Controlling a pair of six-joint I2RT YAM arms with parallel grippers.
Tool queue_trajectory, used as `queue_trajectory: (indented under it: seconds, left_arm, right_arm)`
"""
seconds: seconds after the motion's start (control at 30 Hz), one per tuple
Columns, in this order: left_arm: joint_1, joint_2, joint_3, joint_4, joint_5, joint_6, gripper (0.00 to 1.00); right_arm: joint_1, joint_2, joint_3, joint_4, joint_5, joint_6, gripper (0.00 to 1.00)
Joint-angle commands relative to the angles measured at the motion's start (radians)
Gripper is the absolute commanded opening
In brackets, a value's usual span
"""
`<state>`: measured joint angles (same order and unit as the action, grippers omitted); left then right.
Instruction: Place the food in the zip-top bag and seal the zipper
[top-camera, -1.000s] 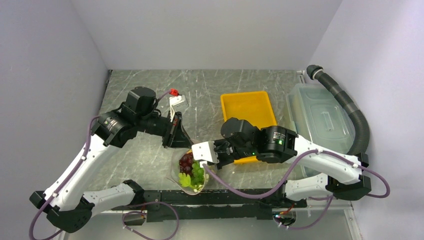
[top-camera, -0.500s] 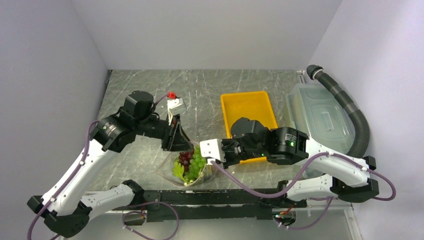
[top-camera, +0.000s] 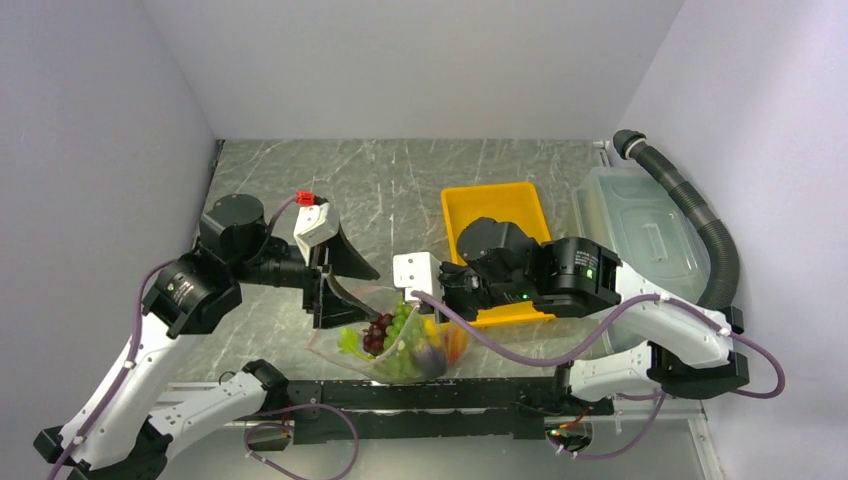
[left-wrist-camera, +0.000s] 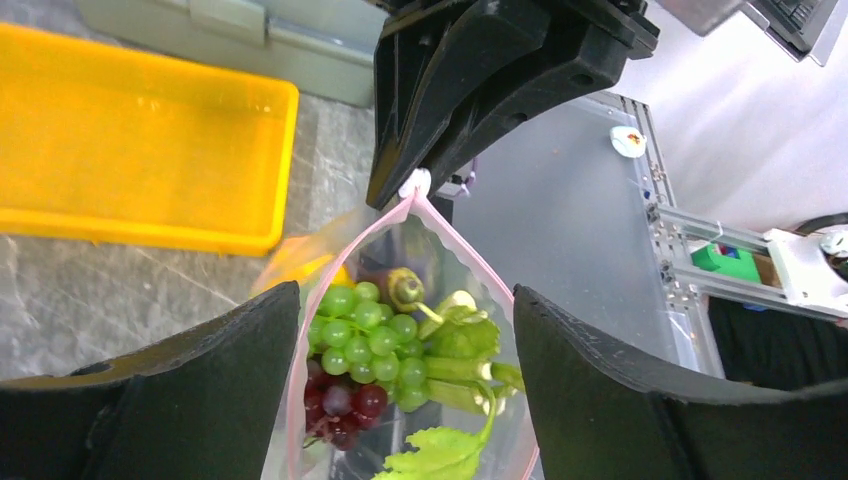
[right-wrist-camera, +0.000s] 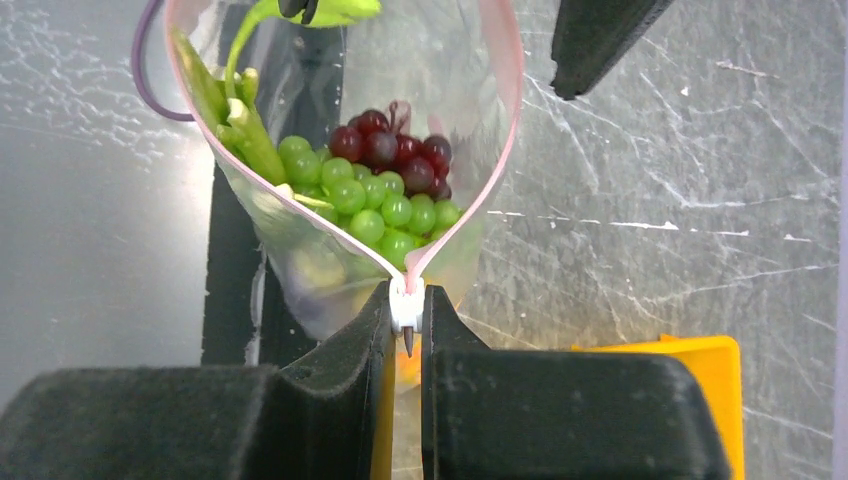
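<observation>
The clear zip-top bag (top-camera: 400, 340) hangs above the table's front edge. It holds the food: green grapes (left-wrist-camera: 365, 325), purple grapes (right-wrist-camera: 390, 150), celery (right-wrist-camera: 240, 120) and a leafy piece (left-wrist-camera: 440, 455). Its pink zipper (right-wrist-camera: 490, 170) stands parted in a loop. My right gripper (right-wrist-camera: 407, 295) is shut on the white slider (left-wrist-camera: 413, 183) at the bag's right end. My left gripper (left-wrist-camera: 405, 295) is open; its fingers (left-wrist-camera: 230, 370) stand either side of the bag's mouth and do not press it. From above, the left gripper (top-camera: 338, 280) sits at the bag's left end.
A yellow tray (top-camera: 495, 215) lies just behind my right gripper. A translucent lidded bin (top-camera: 640, 235) and a black ribbed hose (top-camera: 700, 230) stand at the right. A metal rail (top-camera: 450, 395) runs along the front edge under the bag.
My left gripper has opened, let go of the bag and risen a little. The right gripper has lifted its end of the bag a little.
</observation>
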<state>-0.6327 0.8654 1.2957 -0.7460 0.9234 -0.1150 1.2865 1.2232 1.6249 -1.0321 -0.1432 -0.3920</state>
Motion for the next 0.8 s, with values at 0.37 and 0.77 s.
queue_trajectory:
  seconds: [0.37, 0.77]
  left_arm:
    - [-0.004, -0.032, -0.183, 0.493, 0.056, -0.047, 0.89]
    - [-0.007, 0.011, -0.254, 0.637, 0.209, -0.153, 0.89]
  right_arm:
    - [0.005, 0.076, 0.202, -0.027, -0.070, 0.125, 0.00]
    - [0.005, 0.103, 0.223, 0.021, 0.040, 0.171, 0.00]
